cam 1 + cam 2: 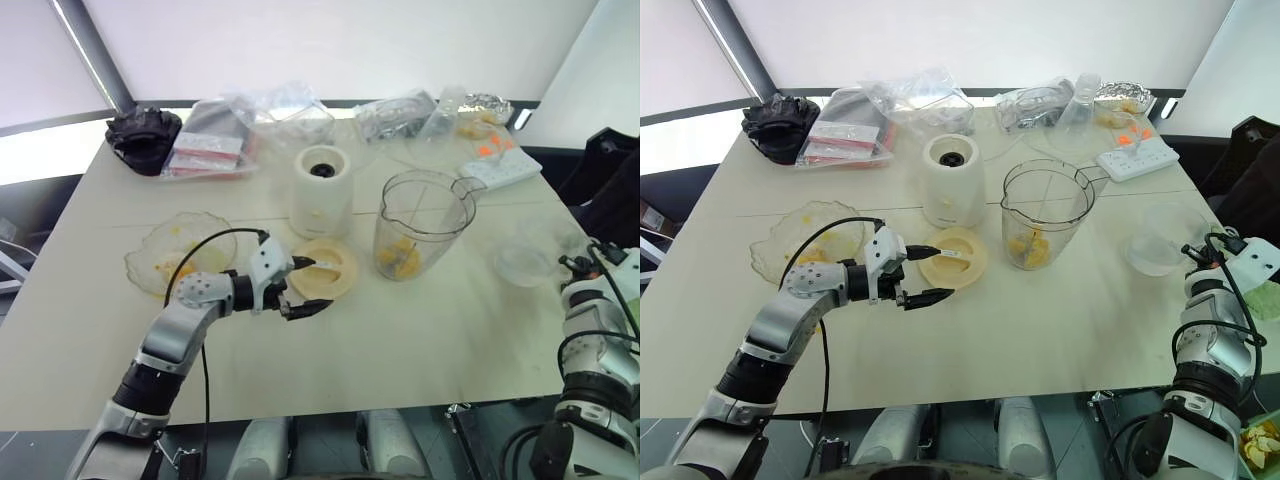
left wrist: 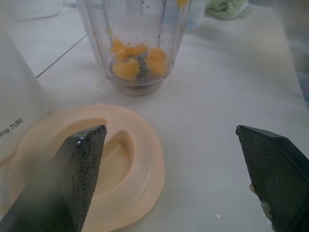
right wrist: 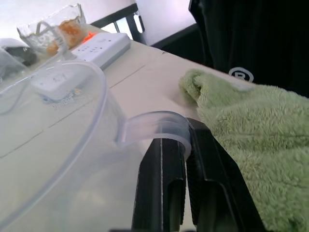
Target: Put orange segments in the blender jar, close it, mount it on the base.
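The blender jar point(image 1: 422, 222) stands upright and uncovered at the table's middle, with orange segments point(image 2: 135, 60) lying around the blade at its bottom. The white base point(image 1: 322, 190) stands just left of it. A flat cream lid point(image 1: 330, 268) lies in front of the base. My left gripper point(image 1: 308, 286) is open at the lid's near edge, one finger point(image 2: 82, 169) over the lid and the other beyond its rim. My right gripper point(image 3: 186, 142) is at the table's right edge, shut on the thin handle of a small clear cup point(image 3: 58, 145).
A wavy glass bowl point(image 1: 180, 250) with fruit remains sits left of my left arm. Plastic bags point(image 1: 240, 130), a black bundle point(image 1: 145, 135) and a white power strip point(image 1: 505, 165) line the far side. A green towel point(image 3: 251, 121) lies beside the right gripper.
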